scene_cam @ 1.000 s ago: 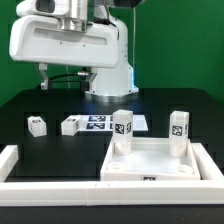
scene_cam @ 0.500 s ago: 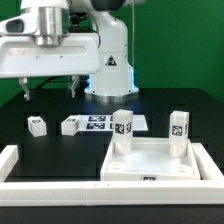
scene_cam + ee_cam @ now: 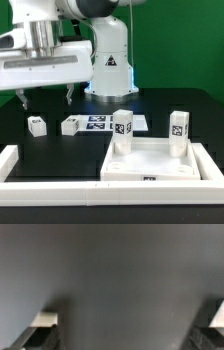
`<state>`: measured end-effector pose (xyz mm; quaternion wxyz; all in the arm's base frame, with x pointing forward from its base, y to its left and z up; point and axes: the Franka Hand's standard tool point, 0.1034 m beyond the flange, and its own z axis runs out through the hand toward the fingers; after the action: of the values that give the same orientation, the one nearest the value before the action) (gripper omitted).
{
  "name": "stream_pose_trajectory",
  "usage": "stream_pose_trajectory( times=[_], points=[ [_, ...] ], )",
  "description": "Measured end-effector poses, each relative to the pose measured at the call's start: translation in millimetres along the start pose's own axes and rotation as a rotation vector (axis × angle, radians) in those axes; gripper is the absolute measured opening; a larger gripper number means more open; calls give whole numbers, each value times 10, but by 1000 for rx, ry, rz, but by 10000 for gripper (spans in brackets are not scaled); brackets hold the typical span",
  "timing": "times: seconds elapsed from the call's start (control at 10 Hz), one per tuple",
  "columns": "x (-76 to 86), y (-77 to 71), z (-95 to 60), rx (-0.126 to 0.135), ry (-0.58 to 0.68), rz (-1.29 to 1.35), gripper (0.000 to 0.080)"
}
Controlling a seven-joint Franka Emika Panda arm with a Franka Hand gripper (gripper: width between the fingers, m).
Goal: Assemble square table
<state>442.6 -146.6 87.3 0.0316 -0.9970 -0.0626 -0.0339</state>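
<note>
The square table's white panel (image 3: 155,162) lies at the front on the exterior view's right. Two tagged legs (image 3: 123,127) (image 3: 179,128) stand upright on its far corners. Two more small white legs (image 3: 37,125) (image 3: 72,125) lie loose on the black table on the left. My gripper (image 3: 44,98) hangs open a little above and behind these loose legs, its dark fingers (image 3: 22,98) spread wide with nothing between them. The wrist view is blurred: mostly dark table, with a pale shape (image 3: 44,318) at each side edge.
The marker board (image 3: 108,122) lies flat beside the loose legs, near the robot's white base (image 3: 108,70). White border rails (image 3: 12,165) run along the front and the exterior view's left edge of the table.
The arm has swung toward the exterior view's left and dropped lower, bringing the gripper down over the loose legs. The jaws have stayed open. No part has moved.
</note>
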Motion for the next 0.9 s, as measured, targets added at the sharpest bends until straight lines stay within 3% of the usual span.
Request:
stream_pose_trajectory(
  times=[0.1,0.3,0.4,0.7,0.9],
  points=[
    [-93,-74,77,41,-50,89,649],
    [-157,-191,226,78,-124,214,649],
    [-161,-41,314,40,-60,180,649],
    [-194,-64,327,46,-74,197,649],
    [-262,-143,349,105,-164,291,649]
  ],
)
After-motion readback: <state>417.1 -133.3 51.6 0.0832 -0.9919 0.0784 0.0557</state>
